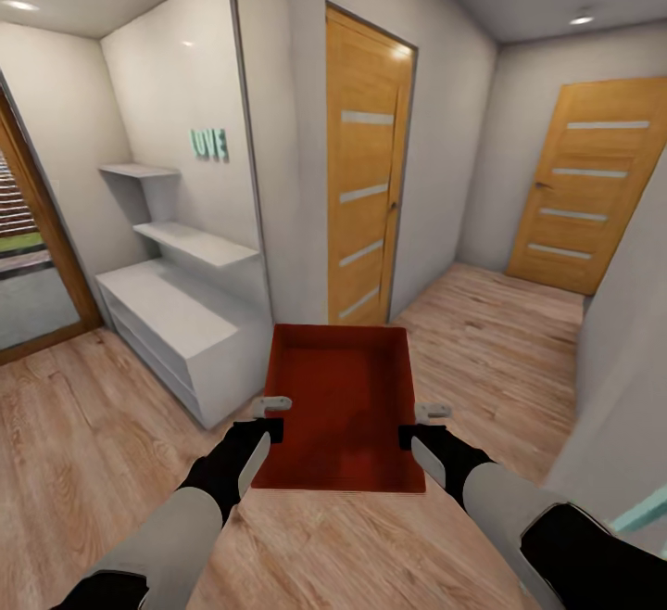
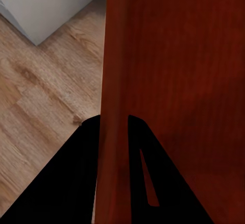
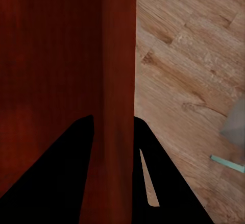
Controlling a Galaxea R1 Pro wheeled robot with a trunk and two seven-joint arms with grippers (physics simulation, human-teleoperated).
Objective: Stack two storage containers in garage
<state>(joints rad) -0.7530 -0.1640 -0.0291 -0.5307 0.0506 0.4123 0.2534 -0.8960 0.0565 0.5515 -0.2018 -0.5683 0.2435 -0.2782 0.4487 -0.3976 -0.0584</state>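
One orange-red storage container (image 1: 341, 406) hangs level in front of me over light wood plank flooring (image 1: 83, 443). My left gripper (image 1: 269, 425) is shut on its left wall and my right gripper (image 1: 419, 429) is shut on its right wall. In the left wrist view the black fingers (image 2: 81, 152) of the left gripper (image 2: 113, 119) pinch the container wall (image 2: 115, 71). The right wrist view has the right gripper (image 3: 115, 118) clamped the same way on the wall (image 3: 118, 55). The second container, the garage and its concrete floor are out of view.
A white shelving unit (image 1: 176, 313) stands close at the left front, near the container's corner. Two closed honey-wood doors with frosted strips stand ahead (image 1: 366, 165) and at the far right (image 1: 588, 188). A white wall (image 1: 621, 360) is close on the right. A glass door (image 1: 28, 248) is far left.
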